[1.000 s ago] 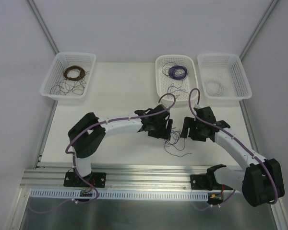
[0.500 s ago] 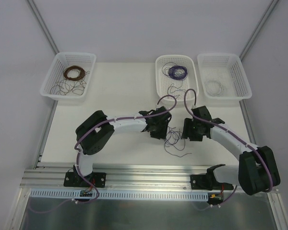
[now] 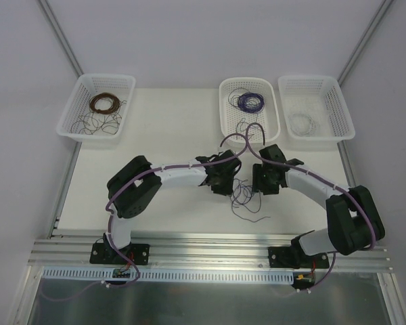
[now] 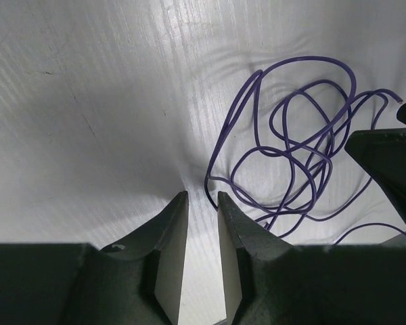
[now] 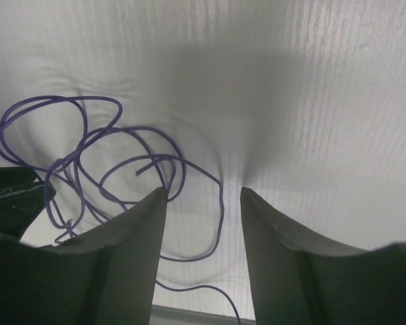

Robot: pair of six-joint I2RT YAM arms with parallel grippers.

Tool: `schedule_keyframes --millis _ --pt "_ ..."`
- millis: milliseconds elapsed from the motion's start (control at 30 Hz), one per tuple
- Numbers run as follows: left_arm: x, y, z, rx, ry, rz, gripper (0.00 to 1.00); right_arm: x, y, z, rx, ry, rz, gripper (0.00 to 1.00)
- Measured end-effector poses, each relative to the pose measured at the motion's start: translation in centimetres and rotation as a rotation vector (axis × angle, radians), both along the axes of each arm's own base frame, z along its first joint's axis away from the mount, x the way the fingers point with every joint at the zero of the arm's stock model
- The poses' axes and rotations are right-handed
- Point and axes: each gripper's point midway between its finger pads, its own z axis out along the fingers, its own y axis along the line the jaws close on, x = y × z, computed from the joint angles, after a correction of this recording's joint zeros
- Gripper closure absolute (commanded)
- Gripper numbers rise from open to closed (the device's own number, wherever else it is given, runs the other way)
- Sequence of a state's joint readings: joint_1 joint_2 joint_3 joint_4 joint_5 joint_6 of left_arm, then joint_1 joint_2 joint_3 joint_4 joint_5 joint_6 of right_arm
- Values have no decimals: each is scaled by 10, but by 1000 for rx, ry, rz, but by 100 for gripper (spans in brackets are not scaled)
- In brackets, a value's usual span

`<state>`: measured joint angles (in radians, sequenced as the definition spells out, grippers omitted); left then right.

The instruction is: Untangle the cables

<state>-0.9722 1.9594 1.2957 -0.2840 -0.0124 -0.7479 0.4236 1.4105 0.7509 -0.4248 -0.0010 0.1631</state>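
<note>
The cables are a small loose tangle of thin purple wire on the white table, with strands trailing toward the near edge. My left gripper is at the tangle's left side, low over the table. In the left wrist view its jaws stand narrowly open and the tangle lies just right of them, one strand end reaching their tips. My right gripper is at the tangle's right side. In the right wrist view it is about half open and closing, with one purple strand running between the fingers.
Three white baskets stand along the far edge: the left holds a brown coil, the middle a purple coil, the right a pale coil. The metal rail runs along the near edge.
My right gripper has moved left toward the tangle and now sits close beside it. My left arm shifted its elbow a second ago and is now closing its gripper.
</note>
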Motion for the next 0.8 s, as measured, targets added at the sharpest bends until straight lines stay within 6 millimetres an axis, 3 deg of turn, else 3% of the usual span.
schedule_keyframes --millis 133,267,500,800 --pt "7 4 0 -1 1 19 77 4 0 -4 -31 5 6 52" --pt "15 9 0 -1 1 43 78 5 0 -9 -61 12 20 62" --pt "27 15 -1 -9 3 81 79 8 -4 -10 -95 9 24 98" --pt "42 20 -1 -27 3 126 80 6 -4 0 -89 -12 28 99"
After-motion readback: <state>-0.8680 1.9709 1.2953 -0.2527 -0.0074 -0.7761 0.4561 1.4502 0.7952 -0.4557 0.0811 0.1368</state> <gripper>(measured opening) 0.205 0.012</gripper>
